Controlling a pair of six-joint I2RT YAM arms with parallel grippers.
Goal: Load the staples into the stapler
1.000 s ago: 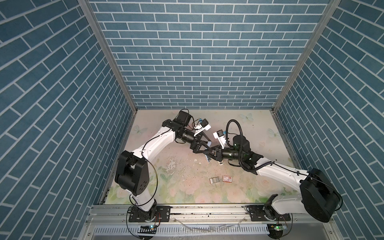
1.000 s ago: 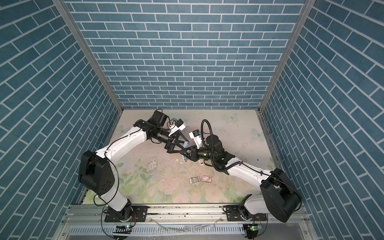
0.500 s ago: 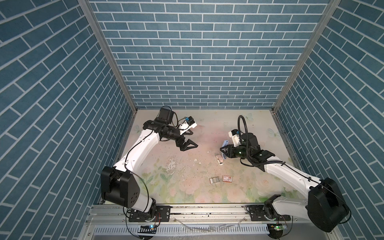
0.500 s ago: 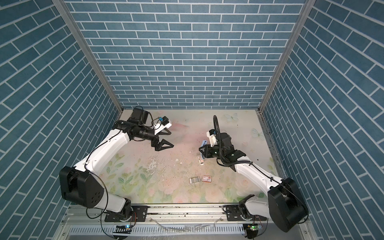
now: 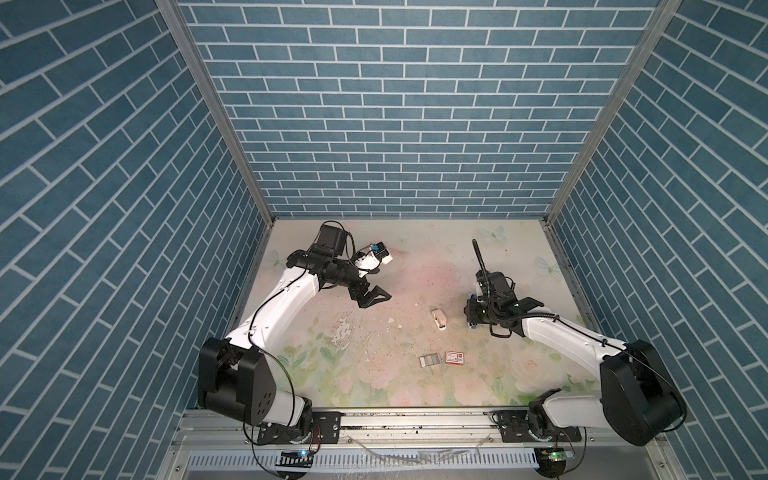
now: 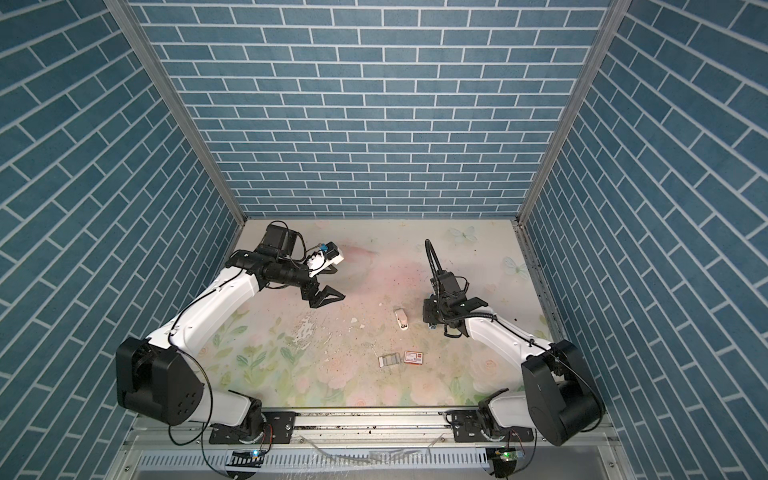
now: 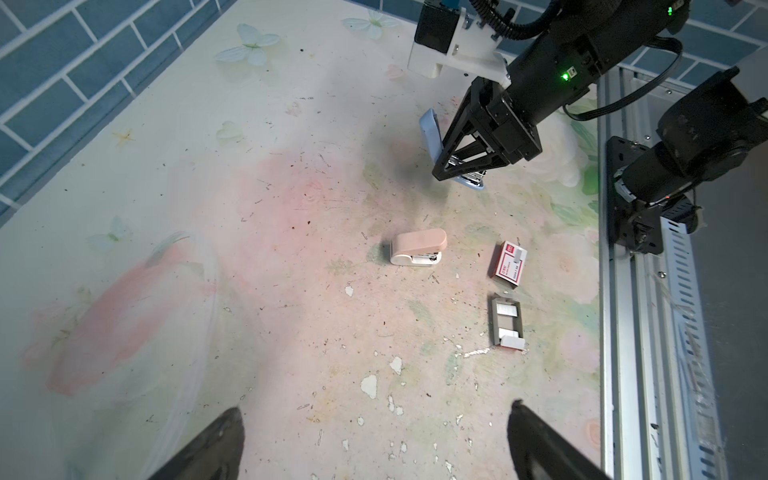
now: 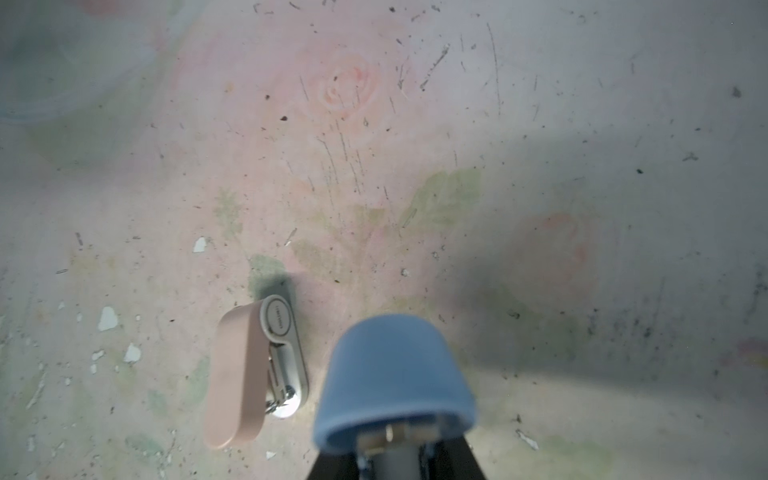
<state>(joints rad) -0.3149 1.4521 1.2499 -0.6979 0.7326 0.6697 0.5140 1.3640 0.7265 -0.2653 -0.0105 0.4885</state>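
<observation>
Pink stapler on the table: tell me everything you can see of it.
The small pink-and-white plastic stapler has a rounded matte pink top arm over a white base, with a round labelled cap at the hinge and silvery metal showing between the two. It is closed or nearly so and stands upright on the floral table, apart from everything else; only the table touches it.

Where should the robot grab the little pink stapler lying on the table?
Probably from straight above, near its round hinge end. The pink stapler stands upright on its base with the hinge disc facing sideways. So the open, empty left gripper could close its fingers across the pink cover and white base there, where the two halves meet.
</observation>
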